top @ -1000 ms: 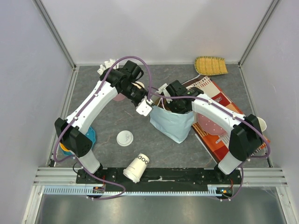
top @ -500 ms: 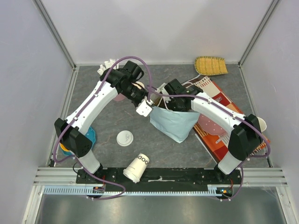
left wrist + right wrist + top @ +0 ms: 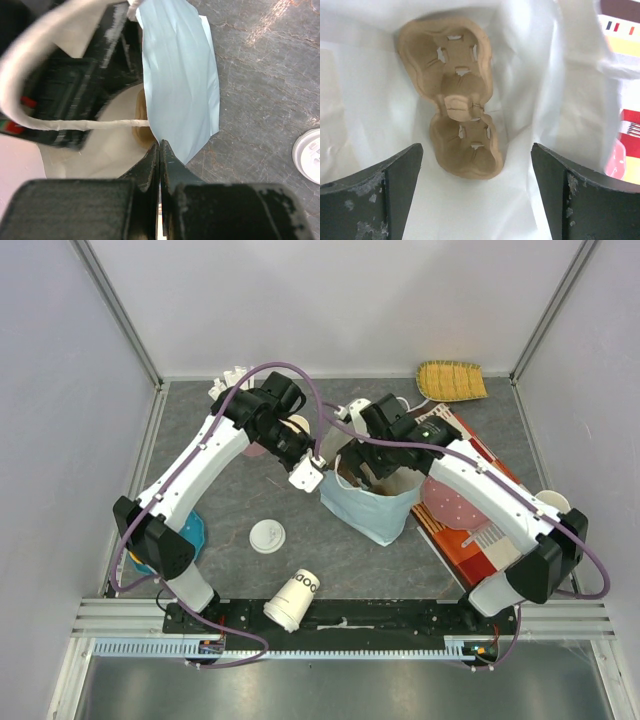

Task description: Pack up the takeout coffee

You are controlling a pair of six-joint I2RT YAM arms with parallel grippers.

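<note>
From above, we see the left gripper (image 3: pixel 318 470) pressed together on the left rim of the light blue paper bag (image 3: pixel 376 512), which stands open in the middle of the grey stone-patterned table (image 3: pixel 225 502). The right gripper (image 3: pixel 362 470) hangs over the bag's mouth. A small white cup with a round white top, the takeout coffee (image 3: pixel 553 502) as far as we can tell, sits at the table's right edge. It is half hidden behind the right arm (image 3: pixel 480 490) and well apart from the bag. A flat round white plastic lid (image 3: pixel 267 536) lies loose left of the bag, and a white paper cup with dark print (image 3: pixel 293 598) lies on its side near the front edge

In the left wrist view, the closed fingers (image 3: pixel 149 167) pinch the bag's rim. Past them we glimpse the brown moulded-pulp cup carrier (image 3: pixel 142 122) inside and a white twisted paper handle (image 3: pixel 110 124)

In the right wrist view, the fingers (image 3: pixel 370 192) stand spread wide above the carrier, which lies on the bag's white floor with its wells facing up
</note>
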